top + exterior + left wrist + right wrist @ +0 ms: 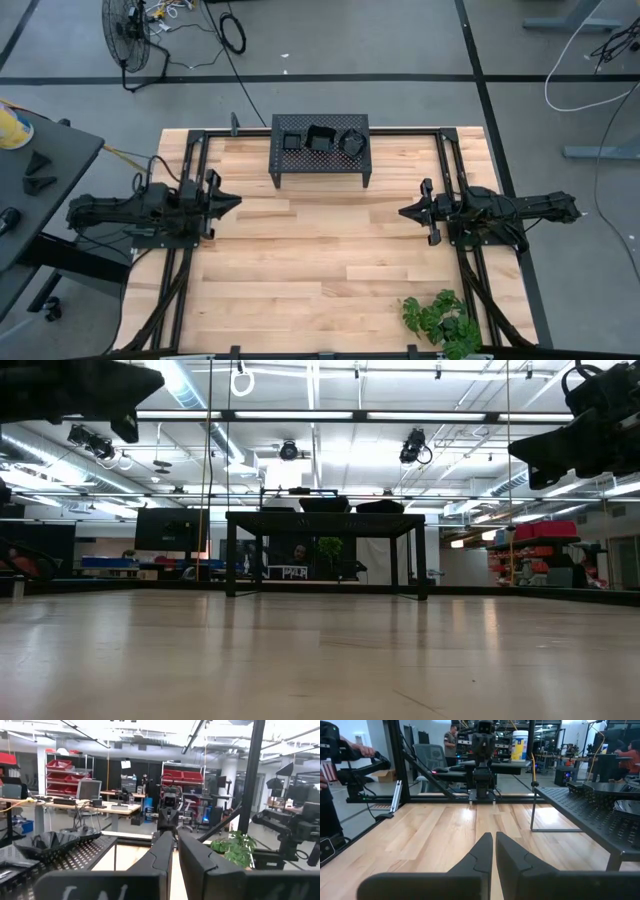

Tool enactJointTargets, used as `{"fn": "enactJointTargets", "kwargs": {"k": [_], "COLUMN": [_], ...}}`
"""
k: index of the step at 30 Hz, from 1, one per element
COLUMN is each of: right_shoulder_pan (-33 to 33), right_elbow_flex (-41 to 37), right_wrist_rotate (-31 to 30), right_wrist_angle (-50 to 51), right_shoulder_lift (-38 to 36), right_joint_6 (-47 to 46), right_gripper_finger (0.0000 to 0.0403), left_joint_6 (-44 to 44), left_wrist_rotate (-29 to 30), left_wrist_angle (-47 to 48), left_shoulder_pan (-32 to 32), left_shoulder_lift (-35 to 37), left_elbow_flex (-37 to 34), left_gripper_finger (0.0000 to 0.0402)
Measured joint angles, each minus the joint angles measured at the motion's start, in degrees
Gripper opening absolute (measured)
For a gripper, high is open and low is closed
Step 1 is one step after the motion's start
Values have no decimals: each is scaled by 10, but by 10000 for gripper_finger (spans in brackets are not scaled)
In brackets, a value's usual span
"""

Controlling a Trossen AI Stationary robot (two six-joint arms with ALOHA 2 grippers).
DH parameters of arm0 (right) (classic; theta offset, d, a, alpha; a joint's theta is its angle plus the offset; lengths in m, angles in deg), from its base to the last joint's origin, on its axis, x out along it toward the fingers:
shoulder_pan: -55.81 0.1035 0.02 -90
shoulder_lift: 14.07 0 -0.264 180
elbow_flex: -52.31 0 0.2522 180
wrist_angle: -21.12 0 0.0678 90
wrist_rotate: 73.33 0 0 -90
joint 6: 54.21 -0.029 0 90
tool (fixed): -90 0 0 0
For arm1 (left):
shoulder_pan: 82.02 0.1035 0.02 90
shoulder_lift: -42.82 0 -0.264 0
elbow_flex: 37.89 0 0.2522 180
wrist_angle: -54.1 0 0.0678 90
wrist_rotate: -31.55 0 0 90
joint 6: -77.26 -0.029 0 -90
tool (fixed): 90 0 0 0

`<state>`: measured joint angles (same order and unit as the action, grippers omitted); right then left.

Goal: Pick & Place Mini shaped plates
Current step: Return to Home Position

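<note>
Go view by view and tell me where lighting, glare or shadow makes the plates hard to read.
High view: even light, but the black plates merge with the dark stand. Low view: bright ceiling lights behind turn the stand into a silhouette; the plates barely show. Left wrist view: the plates lie in shade. Right wrist view: soft glare on the table; the plates stay dark.

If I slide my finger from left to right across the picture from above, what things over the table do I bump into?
Left gripper → perforated stand holding the mini plates → right gripper.
</note>
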<state>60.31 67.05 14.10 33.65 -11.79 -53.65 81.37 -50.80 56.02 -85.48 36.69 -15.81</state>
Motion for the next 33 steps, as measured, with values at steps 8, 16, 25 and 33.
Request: {"fn": "enactJointTargets", "kwargs": {"k": [8, 16, 25, 33], "right_shoulder_pan": [0, 0, 0, 0], "right_elbow_flex": [0, 0, 0, 0], "right_wrist_rotate": [0, 0, 0, 0], "right_wrist_angle": [0, 0, 0, 0], "right_shoulder_lift": [0, 0, 0, 0], "right_joint_6": [0, 0, 0, 0], "right_gripper_finger": [27, 27, 27, 27], "left_joint_6": [-2, -5, -2, 2], "left_wrist_rotate": [2, 14, 15, 11], "left_wrist_angle": [-6, 18, 87, 124], "left_shoulder_pan": [22, 20, 22, 22], "left_shoulder_lift": [53, 61, 61, 61], "left_elbow_flex": [-47, -52, -52, -52], "left_gripper_finger": [37, 37, 37, 37]}}
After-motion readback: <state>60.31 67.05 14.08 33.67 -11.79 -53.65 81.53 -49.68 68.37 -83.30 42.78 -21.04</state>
